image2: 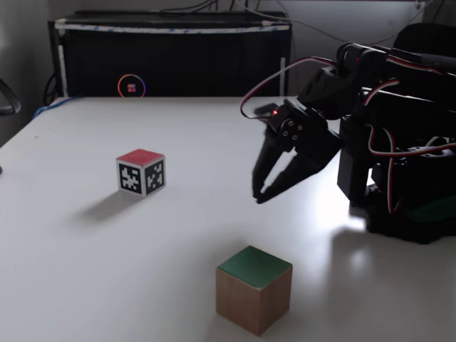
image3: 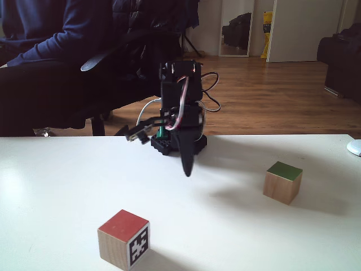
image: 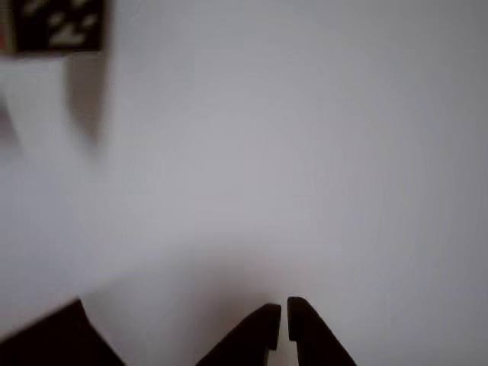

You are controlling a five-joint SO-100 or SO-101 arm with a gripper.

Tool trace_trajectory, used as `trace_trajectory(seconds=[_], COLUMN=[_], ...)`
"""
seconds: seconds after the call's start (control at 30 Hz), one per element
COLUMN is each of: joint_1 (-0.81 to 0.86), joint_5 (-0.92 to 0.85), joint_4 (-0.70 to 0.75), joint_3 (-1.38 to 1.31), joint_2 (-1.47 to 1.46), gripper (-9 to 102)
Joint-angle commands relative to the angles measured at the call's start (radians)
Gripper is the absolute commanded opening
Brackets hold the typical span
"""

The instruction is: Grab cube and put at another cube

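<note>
Cube [image2: 254, 298]: green face up, on the bench [image2: 85, 271], near edge, untouched. Red cube [image2: 141, 172]: well apart, marker-patterned sides. Tool [image2: 258, 195]: empty, tips nearly together, raised between them. Step: approach; next, open and descend over the cube. Other view blurred; red cube [image: 53, 24] cropped.

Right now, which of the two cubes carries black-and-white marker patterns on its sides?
The red-topped cube, seen in both fixed views with printed markers on its side faces. The green-topped wooden cube has plain bare-wood sides.
</note>
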Motion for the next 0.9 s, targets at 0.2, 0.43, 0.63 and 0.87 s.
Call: trace_trajectory(seconds=[0.2, 0.43, 0.63, 0.87], joint_1=[-0.138, -0.285, -0.281, -0.483], joint_5=[-0.206, -0.184, -0.244, -0.290], joint_4=[-0.100, -0.120, -0.064, 0.067], joint_3=[-0.028, -0.296, -0.609, -0.799], joint_2=[0.005, -0.374, -0.666, -0.859], gripper=[2, 8, 11, 20])
